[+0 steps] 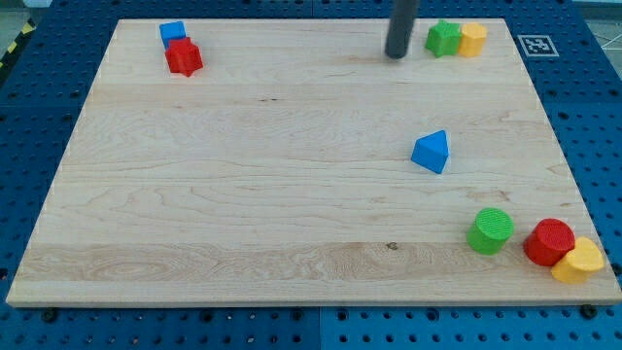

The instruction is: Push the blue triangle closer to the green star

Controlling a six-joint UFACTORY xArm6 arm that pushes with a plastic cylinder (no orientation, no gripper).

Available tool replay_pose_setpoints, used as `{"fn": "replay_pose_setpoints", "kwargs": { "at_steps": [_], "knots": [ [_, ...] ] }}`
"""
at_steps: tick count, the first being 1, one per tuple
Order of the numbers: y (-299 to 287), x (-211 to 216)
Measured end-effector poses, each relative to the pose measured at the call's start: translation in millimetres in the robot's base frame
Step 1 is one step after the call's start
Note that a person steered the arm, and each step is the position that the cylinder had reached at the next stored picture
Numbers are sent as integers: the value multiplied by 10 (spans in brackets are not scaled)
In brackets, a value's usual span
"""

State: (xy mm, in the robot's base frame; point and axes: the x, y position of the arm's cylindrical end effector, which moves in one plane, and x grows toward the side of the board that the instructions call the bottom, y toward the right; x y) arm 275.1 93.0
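Observation:
The blue triangle (431,152) lies on the wooden board right of centre. The green star (443,38) sits near the board's top edge on the right, touching a yellow block (472,39) on its right side. My tip (396,54) is at the view's top, just left of the green star and well above the blue triangle. The rod is dark and upright, and touches no block.
A blue cube (173,32) and a red star-like block (183,57) sit together at the top left. A green cylinder (490,230), a red cylinder (550,241) and a yellow block (579,261) cluster at the bottom right corner. The board edge (292,303) borders blue pegboard.

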Motion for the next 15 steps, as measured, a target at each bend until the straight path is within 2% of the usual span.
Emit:
{"fn": "replay_pose_setpoints", "kwargs": {
  "at_steps": [1, 2, 3, 4, 5, 6, 7, 10, 15],
  "knots": [
    [-629, 193],
    [-963, 856],
    [-1017, 1525],
    [-755, 2027],
    [-254, 2321],
    [216, 2349],
    [491, 2118],
    [372, 1199],
    [368, 581]
  ]
}}
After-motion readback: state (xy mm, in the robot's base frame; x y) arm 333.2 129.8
